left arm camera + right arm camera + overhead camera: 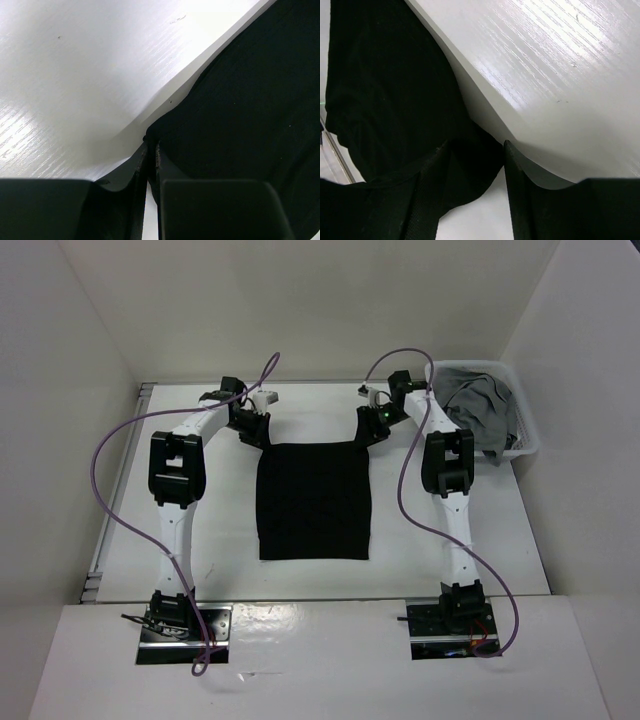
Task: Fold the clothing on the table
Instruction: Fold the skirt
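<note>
Clothing [313,502] lay flat on the counter [200,530]; left hand [150,150] pinched its far-left corner, right hand [476,146] stood spread astride the far-right corner. The step called for a firm right pinch, then an even two-handed lift

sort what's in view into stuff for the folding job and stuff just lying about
For the job: black clothing; table; left gripper, pinching the clothing's edge; right gripper, jaws either side of another edge.
Just lying about: white basket; grey garment in it.
</note>
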Available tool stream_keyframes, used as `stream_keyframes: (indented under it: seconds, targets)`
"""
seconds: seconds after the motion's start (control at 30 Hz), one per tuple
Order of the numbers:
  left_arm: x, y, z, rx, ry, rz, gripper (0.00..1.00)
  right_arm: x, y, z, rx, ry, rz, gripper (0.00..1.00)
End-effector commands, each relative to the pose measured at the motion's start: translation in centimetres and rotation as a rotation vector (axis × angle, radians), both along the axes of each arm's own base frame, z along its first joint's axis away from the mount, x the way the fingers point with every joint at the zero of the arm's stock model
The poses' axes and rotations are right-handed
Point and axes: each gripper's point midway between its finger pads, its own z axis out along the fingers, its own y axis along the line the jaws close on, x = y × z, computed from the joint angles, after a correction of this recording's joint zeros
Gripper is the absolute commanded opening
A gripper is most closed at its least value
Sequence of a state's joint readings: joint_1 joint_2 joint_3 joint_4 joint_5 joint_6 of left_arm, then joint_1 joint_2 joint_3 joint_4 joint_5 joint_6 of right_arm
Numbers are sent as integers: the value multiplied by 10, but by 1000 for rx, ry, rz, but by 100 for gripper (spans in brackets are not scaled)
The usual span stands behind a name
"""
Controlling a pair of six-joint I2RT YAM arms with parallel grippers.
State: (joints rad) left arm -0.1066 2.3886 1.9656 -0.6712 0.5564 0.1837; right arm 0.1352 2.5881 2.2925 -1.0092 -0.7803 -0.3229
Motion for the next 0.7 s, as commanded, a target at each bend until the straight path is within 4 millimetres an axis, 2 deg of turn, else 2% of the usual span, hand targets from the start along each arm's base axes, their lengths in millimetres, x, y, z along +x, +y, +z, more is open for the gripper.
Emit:
stream_keyframes:
  seconds: [0.0,0.13,0.47,0.57,0.67]
  targets:
    - [-2,2,-15,17,19,-23,13,-12,1,-27,-52,54,27,51]
    - [-1,2,-13,17,19,-23,13,-14,1,-27,-54,63,27,51]
    - [-1,7,-17,20,23,-20,13,-7,-26,-26,-61,64,-27,51]
    - [-2,7,-22,21,32,-21,13,-9,-26,-28,-62,73,-27,50]
    - [2,6,-17,20,21,-20,13,-11,-26,-26,-62,73,-27,50]
